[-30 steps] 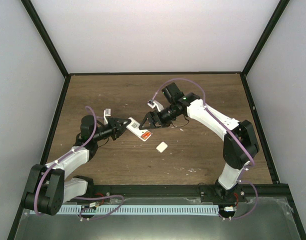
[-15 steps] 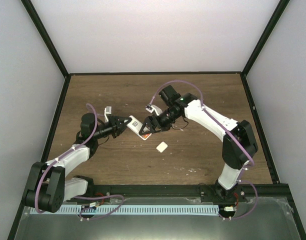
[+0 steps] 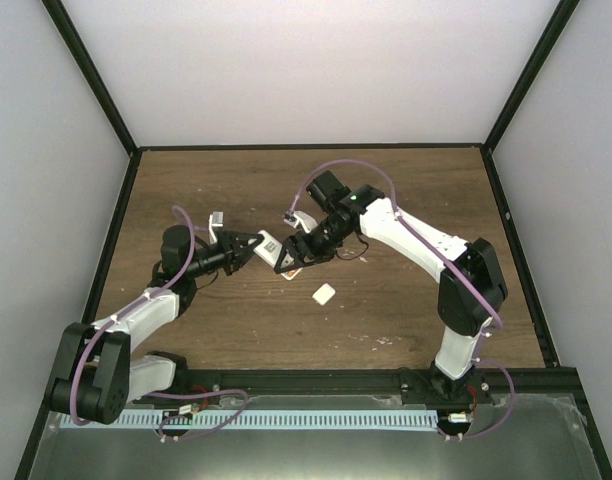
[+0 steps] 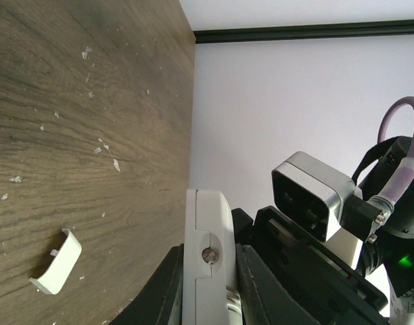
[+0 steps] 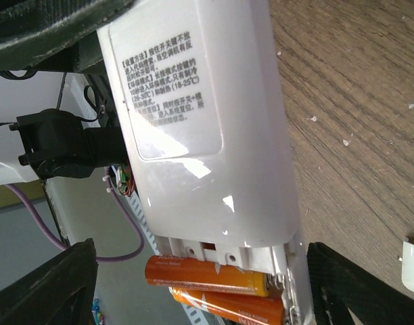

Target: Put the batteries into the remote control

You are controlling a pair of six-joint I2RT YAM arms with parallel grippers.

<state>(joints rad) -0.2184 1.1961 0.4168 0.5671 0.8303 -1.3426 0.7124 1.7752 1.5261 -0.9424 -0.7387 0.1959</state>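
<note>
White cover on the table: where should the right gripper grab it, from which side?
Probably across its two long edges, straight down from above. The cover lies low and alone on the table; it is a thin curved shell, so a side approach finds little to pinch.

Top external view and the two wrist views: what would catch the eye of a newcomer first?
The shut left gripper holds the white remote control over the middle of the table. Two orange batteries lie side by side in its open recess, and the open right gripper straddles that end. A small white cover piece lies on the wooden table nearby.
</note>
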